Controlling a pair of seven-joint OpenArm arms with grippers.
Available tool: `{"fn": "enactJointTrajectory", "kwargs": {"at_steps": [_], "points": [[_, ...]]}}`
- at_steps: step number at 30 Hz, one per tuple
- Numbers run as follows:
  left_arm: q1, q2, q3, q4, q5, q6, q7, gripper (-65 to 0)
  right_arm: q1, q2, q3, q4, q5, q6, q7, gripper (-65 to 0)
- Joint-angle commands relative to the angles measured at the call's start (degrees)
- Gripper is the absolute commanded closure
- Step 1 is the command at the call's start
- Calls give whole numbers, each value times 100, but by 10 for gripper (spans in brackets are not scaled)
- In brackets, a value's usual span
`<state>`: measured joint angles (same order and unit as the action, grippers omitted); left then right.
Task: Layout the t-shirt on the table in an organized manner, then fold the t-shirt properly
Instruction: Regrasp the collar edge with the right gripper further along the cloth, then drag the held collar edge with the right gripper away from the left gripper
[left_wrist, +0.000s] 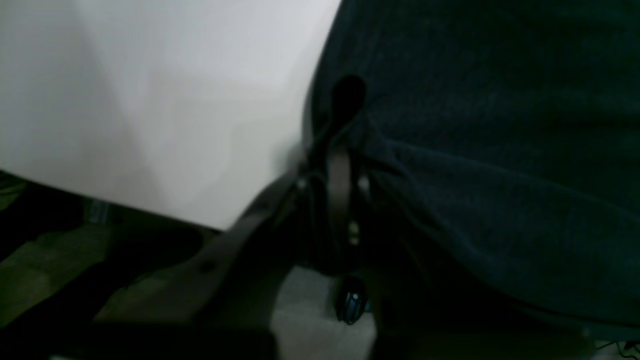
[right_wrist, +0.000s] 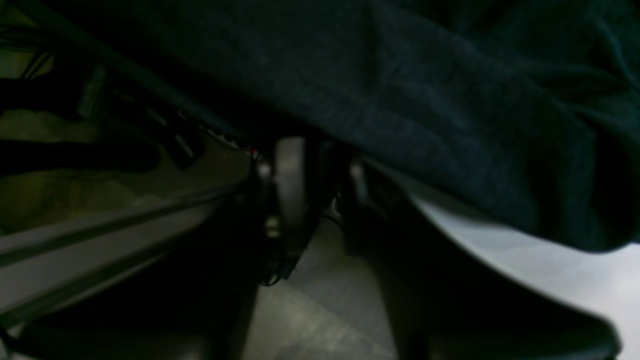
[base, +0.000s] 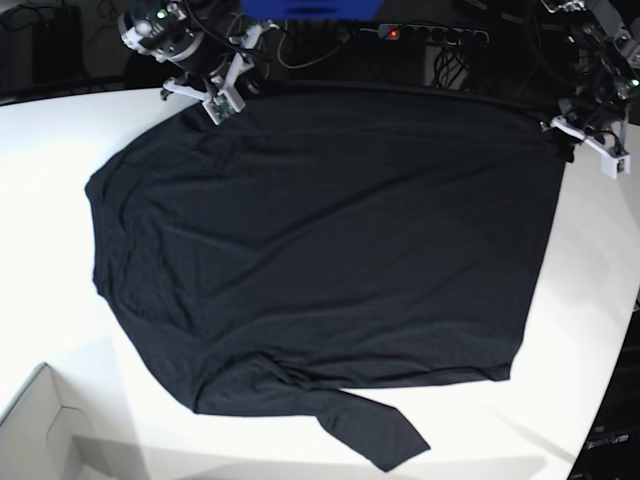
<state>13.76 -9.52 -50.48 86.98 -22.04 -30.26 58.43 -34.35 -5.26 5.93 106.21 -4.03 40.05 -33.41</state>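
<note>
Because the black t-shirt (base: 330, 260) is to be laid out before folding, it is held at its far hem by the left arm, at one top corner, so that the cloth can be drawn taut across the white surface (base: 590, 330). The left gripper (left_wrist: 345, 100) is seen pinched shut on the shirt's edge, a small bunch of fabric being gathered where its fingers (left_wrist: 340, 175) meet. The right gripper (base: 215, 95) sits at the opposite corner, touching or just over the hem; from the right wrist view, dark and blurred, it cannot be told whether its fingers are open or closed on cloth. The body of the shirt is spread nearly flat, though one sleeve (base: 375, 435) is left twisted and pointing toward the near edge, and the other side is rounded and slightly rumpled. Bare surface is left on both sides and in front, while the far hem lies close to the back edge, so little room is judged to remain for pulling further that way. A white cardboard box (base: 40, 430) stands at the near corner, apart from the shirt.
</note>
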Motion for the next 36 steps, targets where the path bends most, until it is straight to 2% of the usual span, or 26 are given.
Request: {"fn": "enactJointTrajectory", "kwargs": {"at_steps": [1, 5, 8, 15, 33, 35, 36], "points": [[-18, -90, -29, 71, -7, 15, -81, 0, -60, 3, 18, 64, -58, -5, -92, -194], [-18, -90, -29, 71, -7, 15, -81, 0, -218, 99, 123, 187, -41, -5, -83, -267], [-18, -90, -29, 71, -7, 15, -81, 0, -227, 90, 422, 346, -32, -5, -83, -291], [-18, -90, -29, 71, -7, 15, -81, 0, -148, 90, 1187, 372, -32, -5, -48, -294], [-18, -90, -38, 71, -7, 15, -90, 0, 538, 90, 1213, 328, -41, -5, -83, -290], [-18, -90, -38, 71, -7, 15, -90, 0, 547, 90, 1213, 328, -41, -5, -66, -265], [-18, -90, -38, 71, -7, 15, -90, 0, 573, 90, 1213, 328, -41, -5, -48, -229]]}}
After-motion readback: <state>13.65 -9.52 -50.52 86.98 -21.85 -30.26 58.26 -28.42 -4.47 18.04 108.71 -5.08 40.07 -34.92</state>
